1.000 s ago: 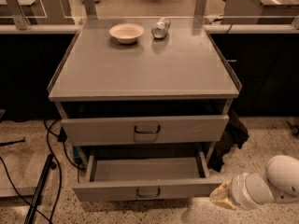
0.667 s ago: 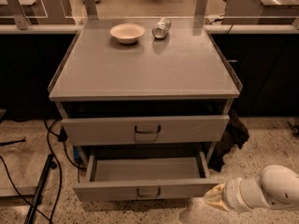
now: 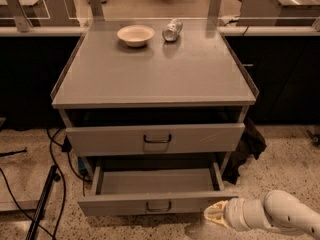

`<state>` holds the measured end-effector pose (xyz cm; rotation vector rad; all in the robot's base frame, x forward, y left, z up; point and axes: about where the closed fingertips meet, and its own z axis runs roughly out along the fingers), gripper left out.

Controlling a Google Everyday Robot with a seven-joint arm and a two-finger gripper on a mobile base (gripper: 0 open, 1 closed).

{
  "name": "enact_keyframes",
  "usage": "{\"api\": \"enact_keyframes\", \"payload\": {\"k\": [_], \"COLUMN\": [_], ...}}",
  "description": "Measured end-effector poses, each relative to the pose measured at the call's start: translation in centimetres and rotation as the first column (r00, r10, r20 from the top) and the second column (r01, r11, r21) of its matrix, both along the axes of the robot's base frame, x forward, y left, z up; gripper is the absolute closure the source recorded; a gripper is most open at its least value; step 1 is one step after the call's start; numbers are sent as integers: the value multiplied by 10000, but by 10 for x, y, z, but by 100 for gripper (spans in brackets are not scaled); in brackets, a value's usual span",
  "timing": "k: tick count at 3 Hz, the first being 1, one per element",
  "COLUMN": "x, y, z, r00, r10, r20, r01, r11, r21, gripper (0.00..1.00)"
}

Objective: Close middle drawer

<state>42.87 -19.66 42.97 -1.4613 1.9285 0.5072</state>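
The middle drawer (image 3: 150, 204) is a wide, shallow grey drawer with a small dark centre handle. It is pulled far out, and its inside looks empty. Above it the taller-fronted grey drawer (image 3: 156, 139) sticks out a little under the cabinet top (image 3: 155, 74). No drawer shows below the middle one. My gripper (image 3: 215, 215), cream-tipped on a white arm (image 3: 280, 216), comes in from the lower right. It sits low, just off the right end of the middle drawer's front, very close to it or touching it.
A white bowl (image 3: 135, 34) and a tipped metal can (image 3: 172, 30) lie at the back of the cabinet top. Cables (image 3: 55, 149) and a black rod (image 3: 42, 204) lie on the speckled floor to the left. A dark cloth (image 3: 247, 146) hangs at the cabinet's right side.
My gripper has moved down and slightly left, closer to the right front corner of the middle drawer. The drawers have not moved.
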Motion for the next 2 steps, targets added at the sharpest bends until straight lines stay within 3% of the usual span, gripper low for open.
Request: {"api": "enact_keyframes", "payload": {"k": [2], "x": [2], "y": [0], "z": [-5], "r00": [9999], "r10": [29], "r20": [162], "r01": [-27], "r11": [10000], "r21": [-77], "gripper": [100]}}
